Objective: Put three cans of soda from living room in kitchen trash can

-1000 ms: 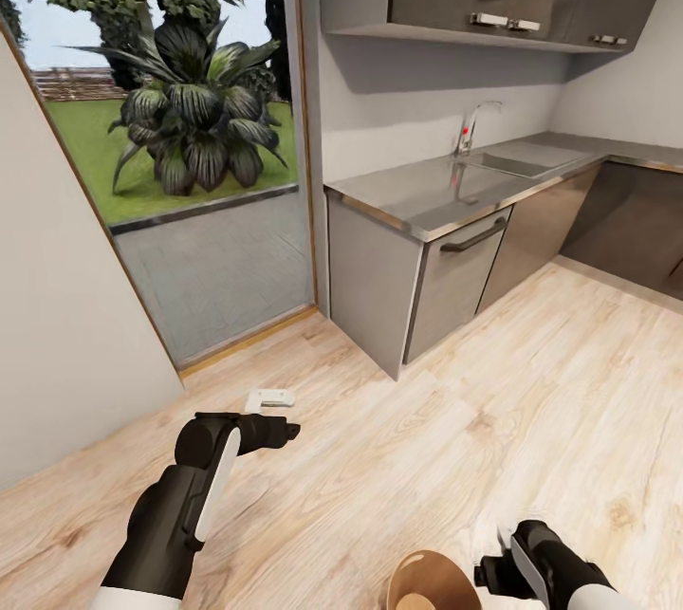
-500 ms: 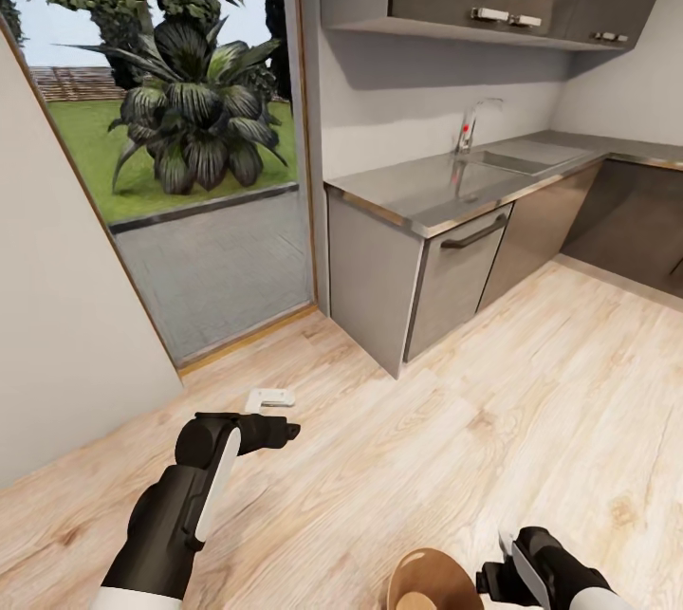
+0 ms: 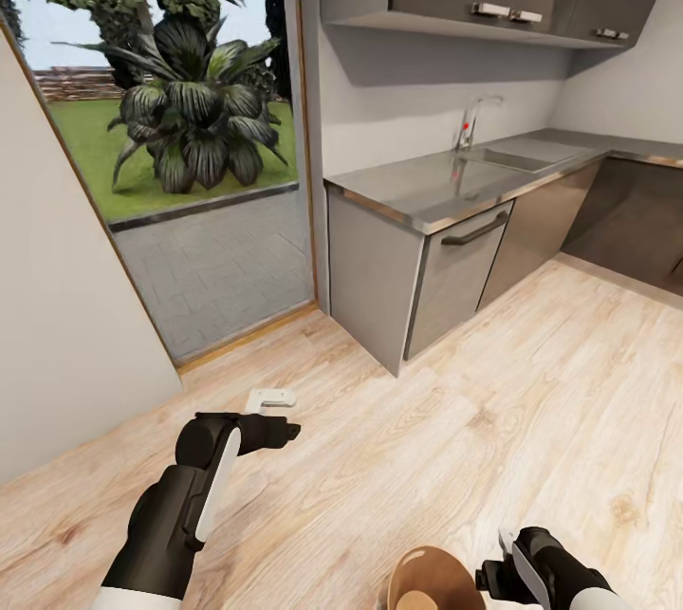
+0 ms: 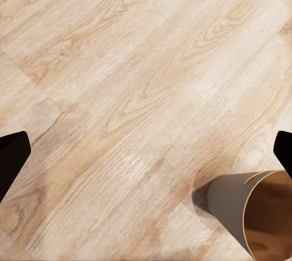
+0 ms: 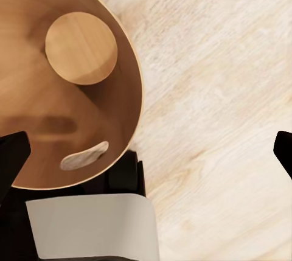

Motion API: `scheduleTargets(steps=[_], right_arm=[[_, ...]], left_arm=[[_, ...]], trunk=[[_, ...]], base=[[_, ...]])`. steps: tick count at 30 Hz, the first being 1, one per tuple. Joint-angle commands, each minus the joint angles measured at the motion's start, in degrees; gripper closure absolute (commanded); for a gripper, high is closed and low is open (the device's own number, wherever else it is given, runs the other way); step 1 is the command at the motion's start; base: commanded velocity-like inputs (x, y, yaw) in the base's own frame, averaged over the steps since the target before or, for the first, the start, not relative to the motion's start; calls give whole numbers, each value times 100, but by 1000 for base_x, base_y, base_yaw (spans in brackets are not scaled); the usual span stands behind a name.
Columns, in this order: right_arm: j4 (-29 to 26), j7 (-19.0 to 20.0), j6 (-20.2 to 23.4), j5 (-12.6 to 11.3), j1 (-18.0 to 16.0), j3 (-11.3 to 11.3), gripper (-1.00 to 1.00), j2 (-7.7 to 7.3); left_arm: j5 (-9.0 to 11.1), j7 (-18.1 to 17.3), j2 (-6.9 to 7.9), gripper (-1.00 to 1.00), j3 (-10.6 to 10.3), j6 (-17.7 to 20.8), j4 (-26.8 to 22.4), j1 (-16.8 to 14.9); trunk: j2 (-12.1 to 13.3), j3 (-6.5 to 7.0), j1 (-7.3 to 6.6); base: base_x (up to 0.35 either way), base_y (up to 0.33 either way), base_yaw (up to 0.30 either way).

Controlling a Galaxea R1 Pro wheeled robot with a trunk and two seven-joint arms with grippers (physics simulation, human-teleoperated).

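The bin (image 3: pixel 434 582) stands empty on the floor (image 3: pixel 531 420) at your near right, beside the right pincer (image 5: pixel 146 145), which gapes empty; the left pincer (image 4: pixel 146 151) too. Ahead, kitchen surface (image 3: pixel 446 188). Turn back for the cans.

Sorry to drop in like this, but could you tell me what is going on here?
The robot stands on a wood floor in a kitchen, facing a steel counter with a sink beside a glass door. The trash can, with no soda cans showing in the part of it in view, sits by its right claw. The left claw hangs open over bare floor.
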Motion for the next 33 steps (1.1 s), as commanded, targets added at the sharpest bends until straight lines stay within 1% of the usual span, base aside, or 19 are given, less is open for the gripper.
scheduleTargets(steps=[1, 16, 22, 33], right_arm=[[0, 0, -2, 1, 0, 0, -100, 0], [-12, 0, -10, 20, 0, 6, -100, 0], [-10, 0, -15, 23, 0, 6, -100, -1], [-9, 0, -18, 34, 0, 6, -100, 5]], left_arm=[[1, 0, 0, -100, 0, 0, 0, 1], [20, -3, 0, -100, 0, 0, -23, 3], [21, -8, 0, -100, 0, 0, -32, 3], [13, -9, 0, -100, 0, 0, -34, 3]], trunk=[[-42, -18, 23], [-643, -288, 352], [-643, -288, 352], [-1084, -485, 594]], base=[[0, 0, 0], [0, 0, 0], [0, 0, 0], [0, 0, 0]])
